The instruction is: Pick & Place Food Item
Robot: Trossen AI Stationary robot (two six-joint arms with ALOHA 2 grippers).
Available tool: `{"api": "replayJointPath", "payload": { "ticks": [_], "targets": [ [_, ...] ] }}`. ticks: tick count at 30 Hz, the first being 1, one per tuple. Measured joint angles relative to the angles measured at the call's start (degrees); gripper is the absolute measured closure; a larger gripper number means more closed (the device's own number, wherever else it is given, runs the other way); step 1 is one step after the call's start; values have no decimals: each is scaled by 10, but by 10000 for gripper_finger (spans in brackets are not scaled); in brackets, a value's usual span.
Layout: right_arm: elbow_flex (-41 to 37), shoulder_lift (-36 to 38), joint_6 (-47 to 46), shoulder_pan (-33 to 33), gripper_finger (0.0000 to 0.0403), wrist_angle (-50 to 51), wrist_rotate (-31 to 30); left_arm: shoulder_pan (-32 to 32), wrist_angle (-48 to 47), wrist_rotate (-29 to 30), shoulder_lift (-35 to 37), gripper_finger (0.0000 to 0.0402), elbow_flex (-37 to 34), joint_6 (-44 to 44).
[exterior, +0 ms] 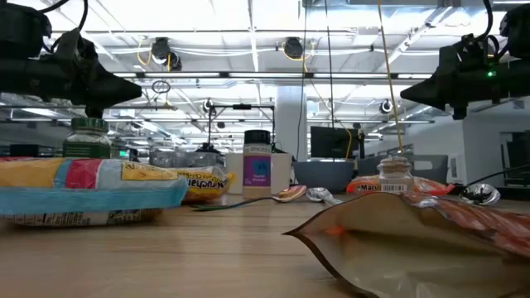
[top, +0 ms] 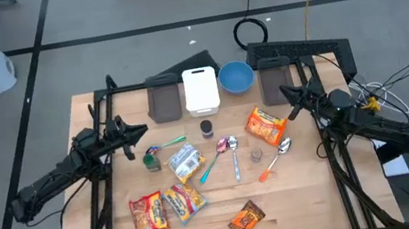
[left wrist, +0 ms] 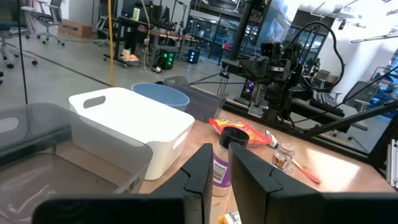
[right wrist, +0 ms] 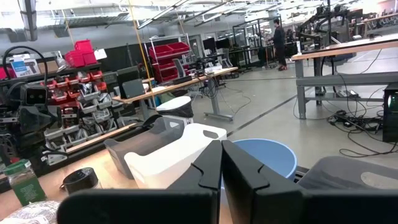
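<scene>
Left gripper (top: 141, 131) above table's (top: 310, 197) left side, fingers slightly apart, empty. Right gripper (top: 284, 93) at right, fingers together, empty. Orange snack bag (top: 265, 126) beside right gripper; label lettering unreadable. Purple-labelled jar (top: 207, 127) at centre.

I have both arms raised off the table, one at each side. My left gripper (top: 141, 131) shows a narrow gap between its fingers; my right gripper (top: 284, 93) is closed, holding nothing.

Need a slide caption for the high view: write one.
Both grippers, left and right, hover empty above a wooden table strewn with snack packets, spoons and bins.
</scene>
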State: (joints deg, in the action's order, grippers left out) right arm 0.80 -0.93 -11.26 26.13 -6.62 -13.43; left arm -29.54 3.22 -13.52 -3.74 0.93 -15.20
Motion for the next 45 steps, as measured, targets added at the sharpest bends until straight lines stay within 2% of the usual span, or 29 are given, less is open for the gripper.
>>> {"api": "replayJointPath", "payload": {
  "ticks": [25, 34, 39, 45],
  "targets": [
    [0, 0, -7, 0, 399, 0, 1, 0, 0, 0, 0, 344, 0, 0],
    [0, 0, -250, 0, 398, 0, 1, 0, 0, 0, 0, 344, 0, 0],
    [0, 0, -306, 0, 398, -1, 0, 0, 0, 0, 0, 344, 0, 0],
    [0, 0, -307, 0, 398, -9, 22, 0, 0, 0, 0, 344, 0, 0]
  ]
}}
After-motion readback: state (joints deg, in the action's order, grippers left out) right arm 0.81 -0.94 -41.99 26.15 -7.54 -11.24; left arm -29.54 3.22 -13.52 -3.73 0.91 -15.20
